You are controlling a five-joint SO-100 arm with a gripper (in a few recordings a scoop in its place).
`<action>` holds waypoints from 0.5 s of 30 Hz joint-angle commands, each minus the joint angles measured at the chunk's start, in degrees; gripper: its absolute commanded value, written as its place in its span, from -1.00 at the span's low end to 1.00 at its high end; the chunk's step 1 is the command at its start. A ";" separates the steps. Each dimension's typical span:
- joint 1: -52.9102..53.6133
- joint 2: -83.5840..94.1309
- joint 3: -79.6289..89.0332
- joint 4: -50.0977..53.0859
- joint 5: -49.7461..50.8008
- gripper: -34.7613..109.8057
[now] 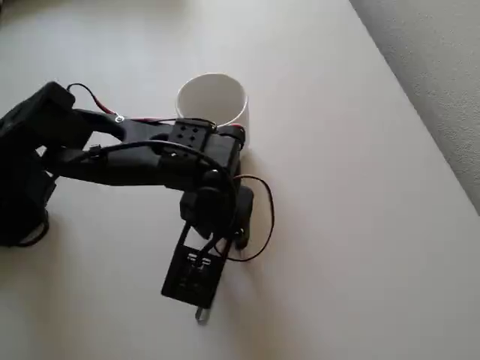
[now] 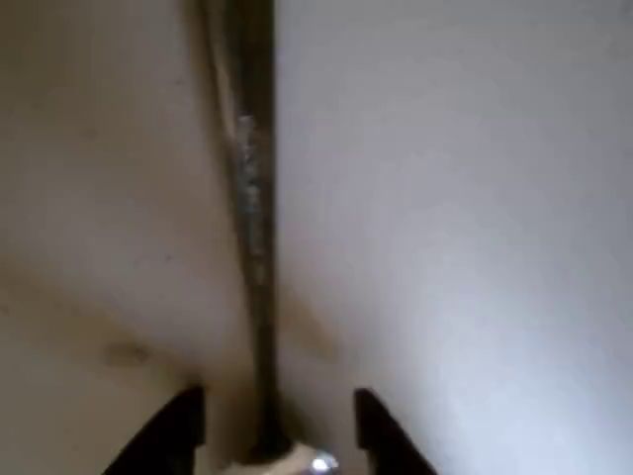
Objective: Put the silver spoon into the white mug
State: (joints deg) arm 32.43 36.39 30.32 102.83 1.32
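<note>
The white mug [image 1: 212, 100] stands upright at the table's centre top in the overhead view, its inside bare, with the black arm crossing its near rim. Below it my gripper [image 1: 193, 289] points down at the table. One end of the silver spoon [image 1: 201, 315] pokes out from under it. In the wrist view the spoon [image 2: 252, 198] lies flat on the table, its thin handle running from the top edge down between my two black fingertips [image 2: 183, 427]. My gripper [image 2: 277, 427] is open and straddles the handle, with a gap on each side.
The table [image 1: 337, 225] is pale, and its right edge runs diagonally from the top centre to the right side, with grey carpet [image 1: 435, 60] beyond. The arm's base [image 1: 22, 172] sits at the left edge. A loose cable [image 1: 266, 217] loops right of the wrist.
</note>
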 commanded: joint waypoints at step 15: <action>-1.41 -2.90 -5.98 0.70 2.11 -0.54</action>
State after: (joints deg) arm 31.73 33.13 27.07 103.45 2.37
